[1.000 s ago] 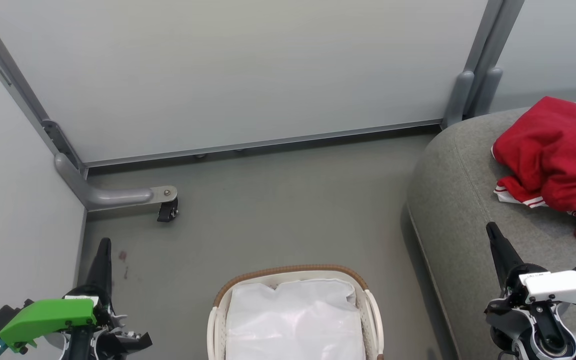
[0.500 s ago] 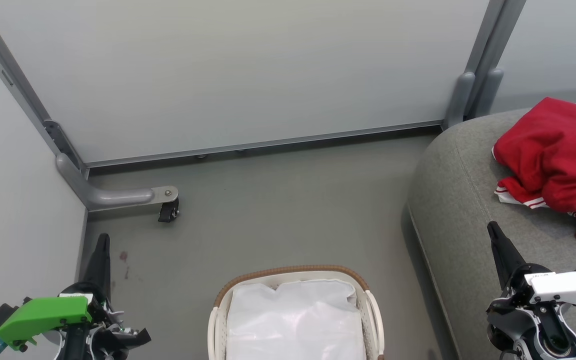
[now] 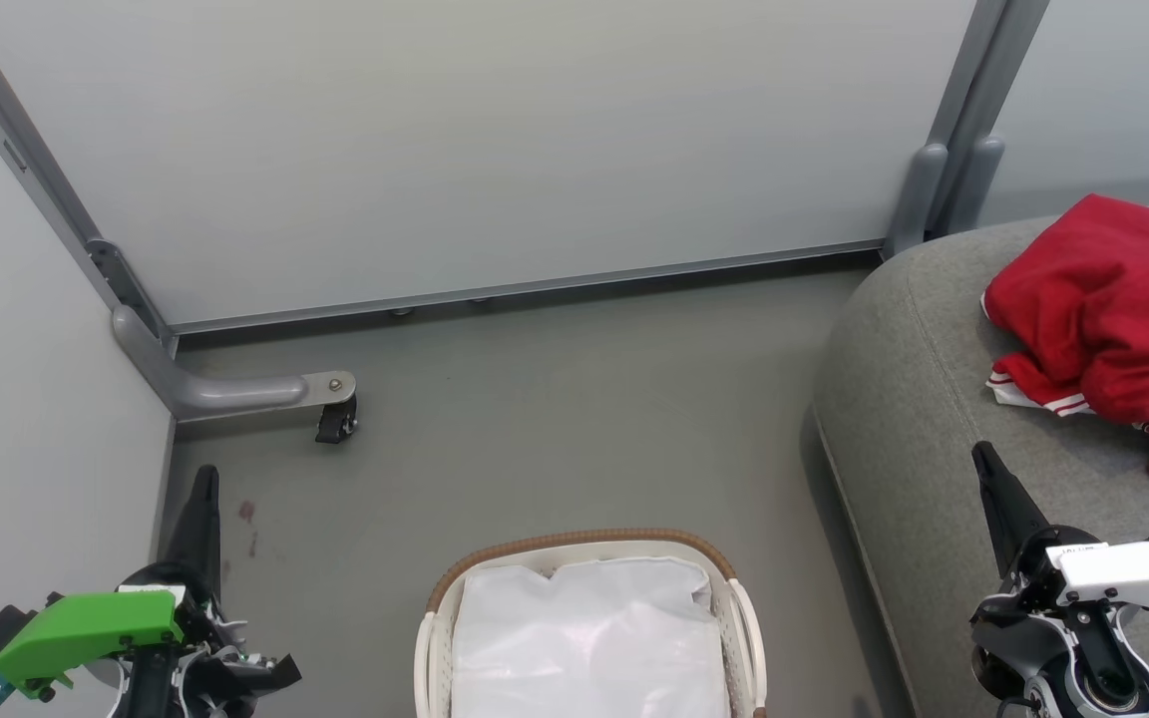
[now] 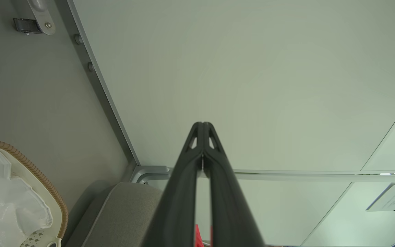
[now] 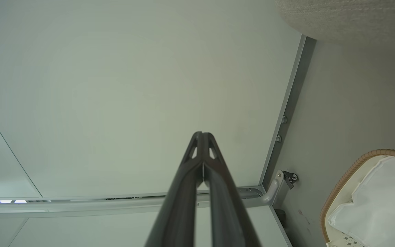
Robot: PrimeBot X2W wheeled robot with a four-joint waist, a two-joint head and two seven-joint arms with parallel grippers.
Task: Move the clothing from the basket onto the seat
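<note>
A: Where's the clothing (image 3: 1103, 299) lying rn?
B: Bunched on the seat (image 3: 914, 399), well apart from the basket (image 3: 574, 538). The basket's showing just its white liner (image 3: 584, 638).
A: Grippers?
B: Left gripper (image 4: 202, 125) & right gripper (image 5: 202, 134) are both pinching fully closed, carrying nothing.
A: Anything going wrong?
B: Prob little. Right gripper's hovering over the seat near the clothing, so swinging it carelessly could be dragging fabric off.

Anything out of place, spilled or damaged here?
The red jersey lies crumpled in a heap on the grey seat, not laid flat. Small reddish marks stain the floor at the left. Nothing else stands out.
</note>
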